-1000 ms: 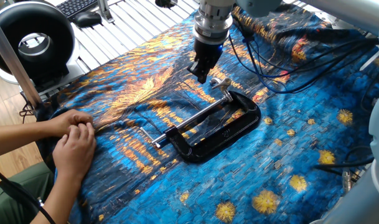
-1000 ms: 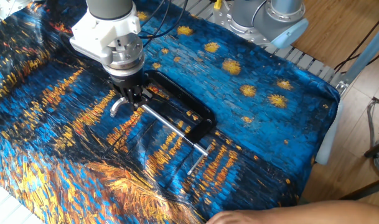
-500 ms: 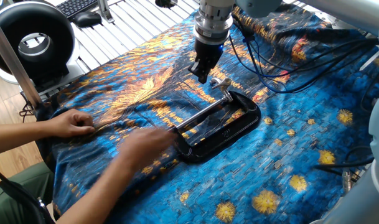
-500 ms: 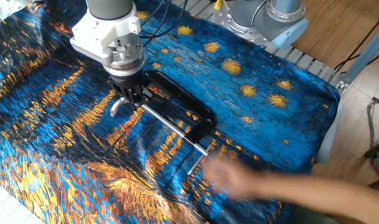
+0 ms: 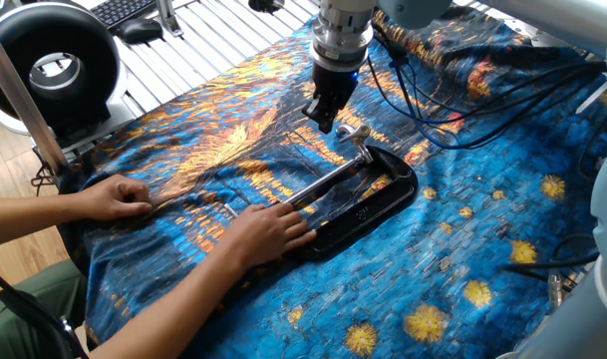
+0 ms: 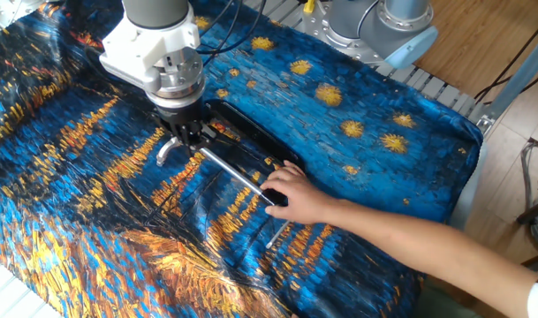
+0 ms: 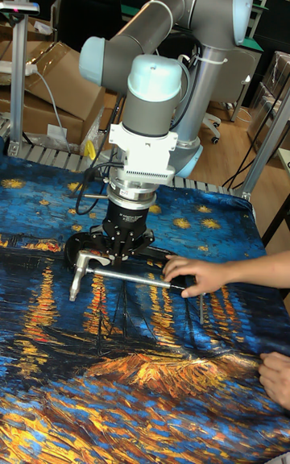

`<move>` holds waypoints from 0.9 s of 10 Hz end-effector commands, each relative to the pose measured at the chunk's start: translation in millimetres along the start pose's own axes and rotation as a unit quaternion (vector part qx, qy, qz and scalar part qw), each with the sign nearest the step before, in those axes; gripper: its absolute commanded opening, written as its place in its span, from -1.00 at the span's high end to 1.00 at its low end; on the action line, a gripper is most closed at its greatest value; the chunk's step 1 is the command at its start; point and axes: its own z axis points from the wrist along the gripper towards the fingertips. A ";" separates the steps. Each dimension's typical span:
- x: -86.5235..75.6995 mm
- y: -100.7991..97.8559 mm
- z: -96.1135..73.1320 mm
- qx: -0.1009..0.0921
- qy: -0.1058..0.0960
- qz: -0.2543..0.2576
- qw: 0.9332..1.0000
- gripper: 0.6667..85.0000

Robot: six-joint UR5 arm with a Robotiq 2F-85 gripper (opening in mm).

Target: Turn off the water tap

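Note:
The water tap (image 5: 356,134) is a small shiny silver lever fixed at the far end of a black C-clamp (image 5: 378,204) that lies flat on the painted cloth. The tap (image 6: 166,151) juts out sideways from under my gripper (image 6: 188,141), and shows again as a silver tap (image 7: 78,269) left of the long silver rod (image 7: 133,275). My gripper (image 5: 323,118) hangs straight down with its fingers drawn together, tips (image 7: 121,256) just over the tap's joint. I cannot tell whether they touch it. A person's hand (image 5: 268,232) rests on the clamp's near end.
The person's other hand (image 5: 114,196) presses the cloth at the table's near-left edge. A black round device (image 5: 54,62) and a keyboard (image 5: 134,10) sit at the far left. Loose cables (image 5: 453,95) lie behind the clamp. My own arm's base (image 6: 383,26) stands by the table's edge.
The person's hand reached from the cloth's edge across to the clamp and now lies on its rod end. My gripper and the tap have not moved.

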 end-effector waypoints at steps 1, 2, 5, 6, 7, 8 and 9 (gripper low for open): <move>-1.5 0.7 -1.2 -0.003 -0.003 0.003 1.000 0.98; -1.8 0.2 -1.2 -0.002 -0.003 0.003 1.000 0.98; 4.6 0.0 -6.3 -0.005 -0.001 0.008 1.000 0.98; 11.5 -0.5 -10.3 -0.008 0.001 0.009 1.000 0.98; 18.5 -1.2 -13.6 -0.011 0.002 0.009 1.000 0.98; 26.0 -1.4 -17.1 -0.015 0.001 0.009 1.000 0.98; 32.5 -1.8 -19.4 -0.020 0.000 0.010 1.000 0.98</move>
